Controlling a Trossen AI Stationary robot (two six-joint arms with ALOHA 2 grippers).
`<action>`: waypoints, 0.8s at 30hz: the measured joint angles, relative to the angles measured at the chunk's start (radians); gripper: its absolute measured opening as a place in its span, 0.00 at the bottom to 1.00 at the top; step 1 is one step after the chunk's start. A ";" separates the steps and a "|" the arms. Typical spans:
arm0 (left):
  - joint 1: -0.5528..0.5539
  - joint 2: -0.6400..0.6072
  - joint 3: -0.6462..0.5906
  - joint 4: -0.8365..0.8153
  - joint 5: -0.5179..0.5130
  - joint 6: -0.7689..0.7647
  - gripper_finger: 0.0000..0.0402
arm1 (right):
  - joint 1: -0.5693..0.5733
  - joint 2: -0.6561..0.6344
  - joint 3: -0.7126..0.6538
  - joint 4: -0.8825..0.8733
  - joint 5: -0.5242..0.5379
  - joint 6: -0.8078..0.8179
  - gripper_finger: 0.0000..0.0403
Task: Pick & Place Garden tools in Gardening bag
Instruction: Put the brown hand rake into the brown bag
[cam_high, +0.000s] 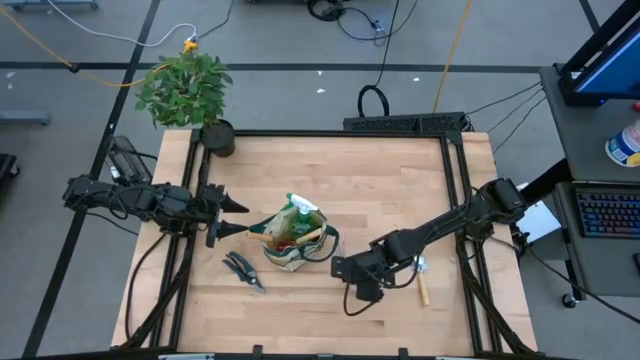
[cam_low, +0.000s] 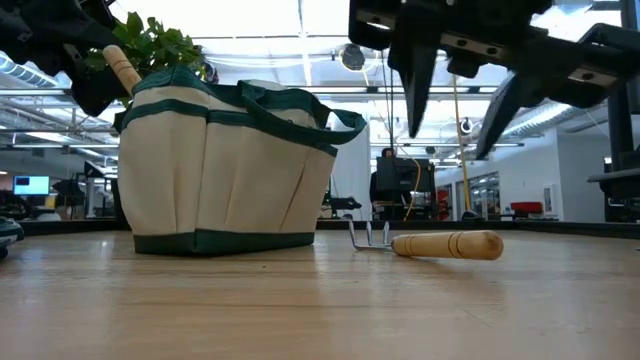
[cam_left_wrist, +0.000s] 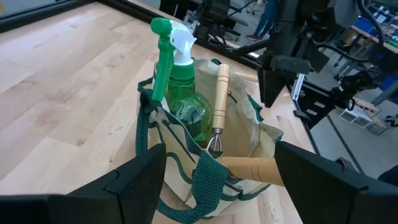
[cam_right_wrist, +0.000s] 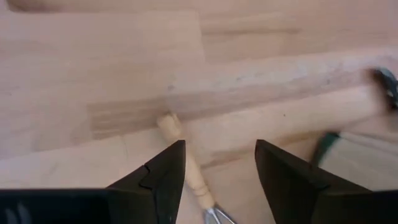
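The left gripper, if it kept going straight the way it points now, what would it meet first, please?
Most likely the gardening bag: the open left gripper points at it, and the spray bottle stands inside, just beyond the rim. The gap is hard to judge.

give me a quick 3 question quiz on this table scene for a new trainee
1. True or false: the rake already lies inside the gardening bag.
2. Which tool lies on the table on the bag's left-arm side? A) pruning shears B) a hammer C) a saw
3. Fill in: the right claw hangs open above the ____.

Key
1. False: it lies on the table beside the bag.
2. A
3. rake
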 joint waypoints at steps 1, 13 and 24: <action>0.000 0.000 0.000 0.000 0.000 0.000 0.77 | -0.001 0.001 0.000 0.001 -0.013 -0.012 0.46; 0.000 0.000 0.000 0.023 0.000 0.000 0.77 | -0.005 0.001 -0.183 0.270 -0.023 -0.039 0.44; 0.000 0.001 0.000 0.039 0.000 0.000 0.77 | -0.005 0.001 -0.279 0.396 -0.020 -0.006 0.44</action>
